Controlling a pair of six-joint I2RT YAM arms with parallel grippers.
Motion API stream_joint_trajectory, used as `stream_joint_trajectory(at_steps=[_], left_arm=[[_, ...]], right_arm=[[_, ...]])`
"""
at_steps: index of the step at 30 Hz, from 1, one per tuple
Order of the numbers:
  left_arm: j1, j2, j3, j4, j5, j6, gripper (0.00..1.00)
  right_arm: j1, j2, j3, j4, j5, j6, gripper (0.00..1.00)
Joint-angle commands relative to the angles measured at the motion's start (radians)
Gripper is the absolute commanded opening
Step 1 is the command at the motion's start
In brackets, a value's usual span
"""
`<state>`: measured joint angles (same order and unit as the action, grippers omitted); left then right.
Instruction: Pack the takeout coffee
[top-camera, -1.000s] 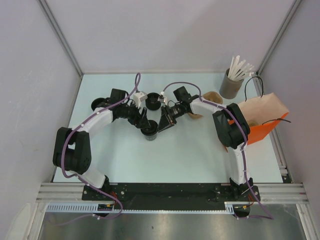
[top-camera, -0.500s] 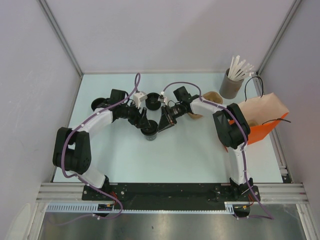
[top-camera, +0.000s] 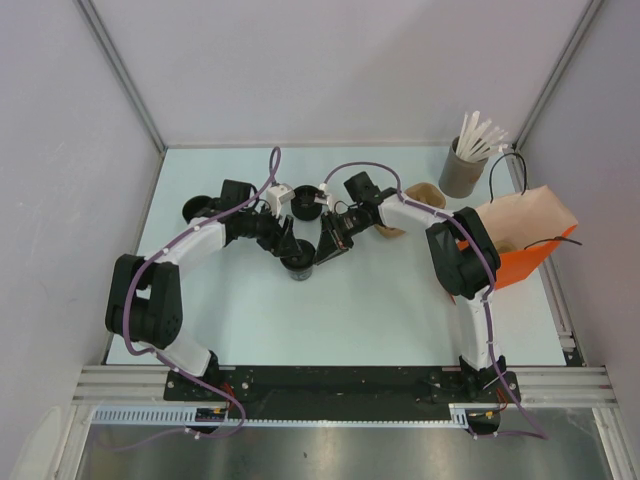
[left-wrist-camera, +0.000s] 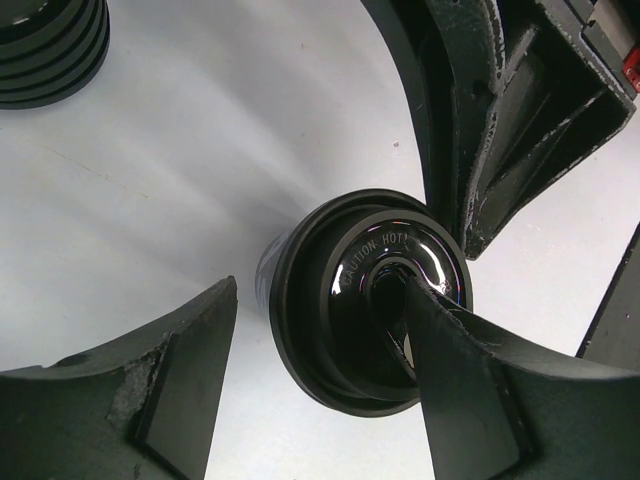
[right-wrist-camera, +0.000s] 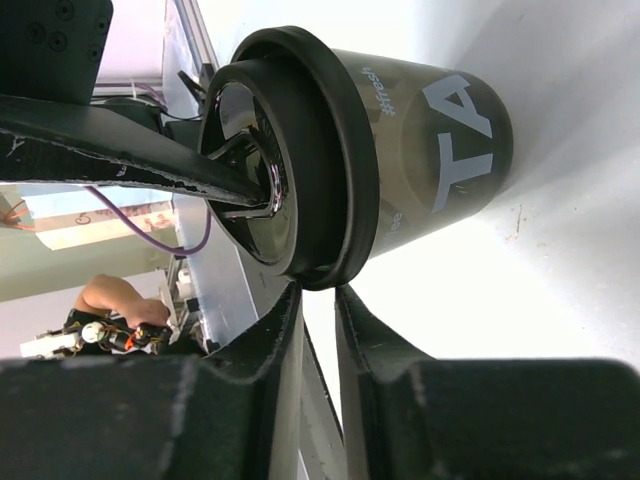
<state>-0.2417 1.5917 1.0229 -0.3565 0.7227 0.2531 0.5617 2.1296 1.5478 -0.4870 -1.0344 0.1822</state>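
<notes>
At the left edge, the table (top-camera: 350, 320) meets the grey side wall (top-camera: 60, 150), and the left arm's elbow (top-camera: 140, 300) stands near that edge. A black cup (top-camera: 197, 210) sits far left, just beside the forearm, and bare table lies to the near side of it. The left gripper (left-wrist-camera: 313, 285) has its jaws wide apart. One fingertip (left-wrist-camera: 400, 290) rests on the middle of the lid (left-wrist-camera: 330, 330), while the other finger stands off the cup's left side with a gap of table showing between them. The takeout coffee (top-camera: 299, 266) stands upright with its lid on, near the middle of the table and a little left of centre. A broad stretch of bare surface runs from it to the near edge. The right gripper (right-wrist-camera: 318, 295) meets it from the right, its jaws close together with only a narrow slit between them. The lid's rim sits right at their tips, and we cannot tell whether they pinch it. A second black cup (top-camera: 305, 195) sits just beyond the two grippers. Further right, a grey tub (top-camera: 460, 175) of white sticks stands in the far right corner. The orange bag (top-camera: 525, 262) rests against the right edge, well apart from the coffee, with the right arm's elbow (top-camera: 455, 250) just beside it.
</notes>
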Motion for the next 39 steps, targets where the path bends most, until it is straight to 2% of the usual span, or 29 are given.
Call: stream_joint_trajectory(at_steps=[1, 8, 13, 21, 30, 39], left_arm=[[0.001, 0.05, -0.055, -0.058, -0.137, 0.071, 0.72], [0.001, 0.039, -0.035, -0.064, -0.115, 0.06, 0.73], [0.002, 0.017, -0.001, -0.078, -0.092, 0.051, 0.73], [0.002, 0.001, 0.068, -0.104, -0.066, 0.041, 0.74], [0.002, 0.017, 0.123, -0.11, -0.034, 0.018, 0.77], [0.002, 0.019, 0.172, -0.128, 0.032, 0.008, 0.8]], right_arm=[[0.018, 0.041, 0.018, -0.01, 0.249, -0.095, 0.23], [-0.017, -0.007, 0.107, -0.058, 0.076, -0.118, 0.37], [-0.032, -0.026, 0.129, -0.068, 0.034, -0.125, 0.45], [-0.042, -0.028, 0.152, -0.073, 0.02, -0.118, 0.5], [-0.043, 0.009, 0.189, -0.078, 0.0, -0.099, 0.65], [-0.036, 0.035, 0.218, -0.084, 0.0, -0.09, 0.67]])
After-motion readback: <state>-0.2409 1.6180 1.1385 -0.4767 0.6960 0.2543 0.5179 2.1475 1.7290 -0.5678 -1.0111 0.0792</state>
